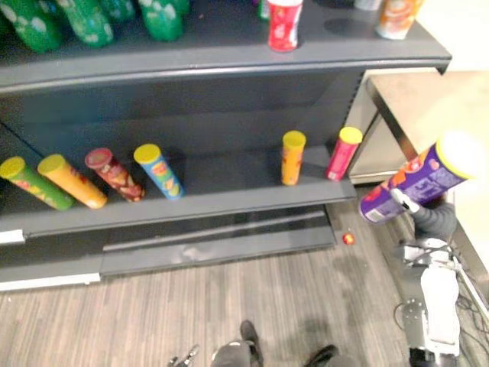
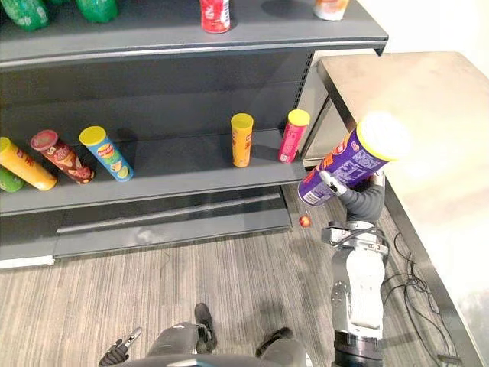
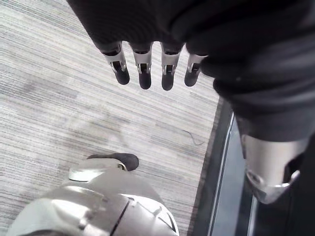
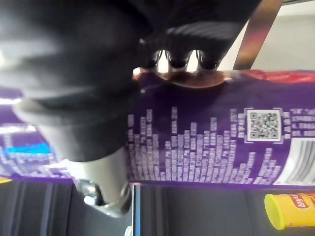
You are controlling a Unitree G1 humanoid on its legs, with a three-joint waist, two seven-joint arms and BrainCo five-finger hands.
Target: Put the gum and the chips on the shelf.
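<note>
Chips are in the purple can (image 1: 416, 183) with a yellow lid (image 1: 460, 153), and the right hand (image 2: 345, 193) holds it up in the air. Its fingers (image 4: 170, 58) are curled tight round the can's side. The can is tilted, with the lid end higher and the other end pointing toward the shelf (image 1: 229, 183). It hangs just past the shelf's right end, over the floor (image 1: 267, 306), with a table (image 2: 428, 99) beside it.

On the low board four cans lean in a row at the left: a green can (image 1: 34, 185), an orange can (image 1: 72, 182), a red can (image 1: 114, 174) and a blue can (image 1: 159, 170). Near the right end stand an upright orange can (image 1: 293, 157) and a pink can (image 1: 343, 153), which tips a little.

On the top board are green bottles (image 1: 88, 19) and a red tub (image 1: 284, 24).

A small red thing (image 1: 348, 238) lies on the floor, close to the shelf's bottom right corner — I cannot tell what it is.

The left hand (image 3: 147, 29) hangs over the floor, its fingers (image 3: 143, 69) straight, a little apart and holding nothing
</note>
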